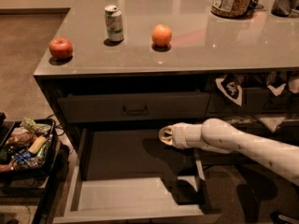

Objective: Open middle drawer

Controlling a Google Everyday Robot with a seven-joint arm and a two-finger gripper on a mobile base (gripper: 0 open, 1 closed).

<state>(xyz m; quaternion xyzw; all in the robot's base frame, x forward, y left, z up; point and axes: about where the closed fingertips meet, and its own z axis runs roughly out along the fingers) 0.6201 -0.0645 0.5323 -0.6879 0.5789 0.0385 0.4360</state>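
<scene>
- Middle drawer (135,199): nearest, front at bottom edge, pulled well out.
- Gripper (166,135): above drawer's back part, touching nothing; open or shut, can't tell.
- Step: opening looks done. Next: withdraw arm w/o bumping upper drawer (135,107).

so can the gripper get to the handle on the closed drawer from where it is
Probably yes. The gripper hangs over the open middle drawer, just below and to the right of the closed drawer's handle, and nothing sits between them.
</scene>
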